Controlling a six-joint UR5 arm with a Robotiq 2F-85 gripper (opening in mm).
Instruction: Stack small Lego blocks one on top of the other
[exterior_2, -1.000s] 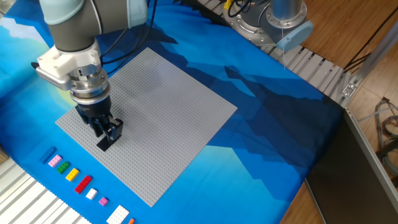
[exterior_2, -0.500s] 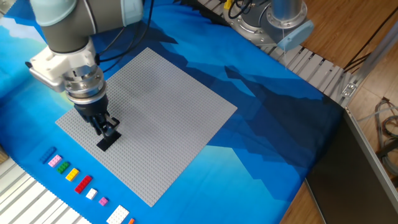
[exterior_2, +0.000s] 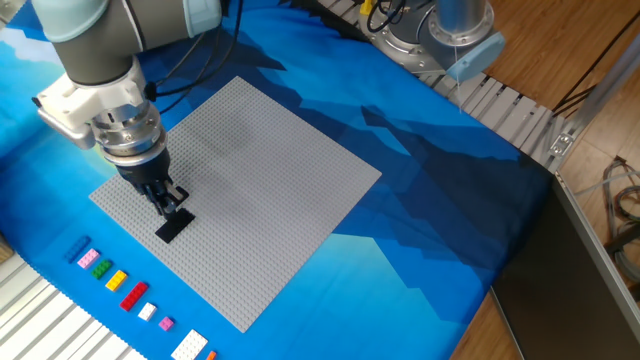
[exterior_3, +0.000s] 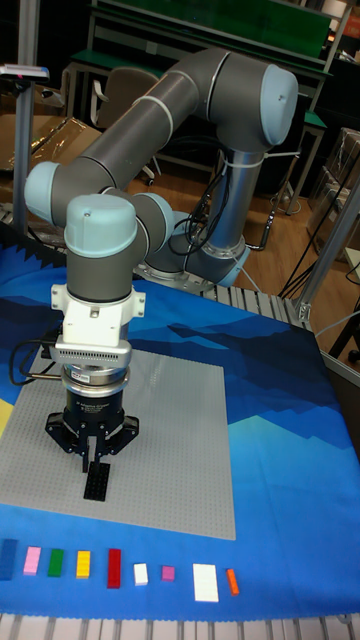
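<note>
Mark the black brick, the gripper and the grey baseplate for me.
black brick (exterior_3: 97, 482), tall fixed view, its studded top.
gripper (exterior_3: 92, 464), tall fixed view, between the fingertips.
grey baseplate (exterior_2: 260, 180), fixed view, bare middle.

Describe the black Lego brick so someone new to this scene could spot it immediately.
Start at the large grey studded baseplate on the blue cloth. Near its front-left edge, directly under the claw, lies the black brick, a flat rectangle. It is the only brick on the plate; the coloured bricks sit in a row off the plate.

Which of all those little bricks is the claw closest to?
The black brick, alone on the grey baseplate, right under the gripper. All the others sit in a row on the blue cloth.
</note>
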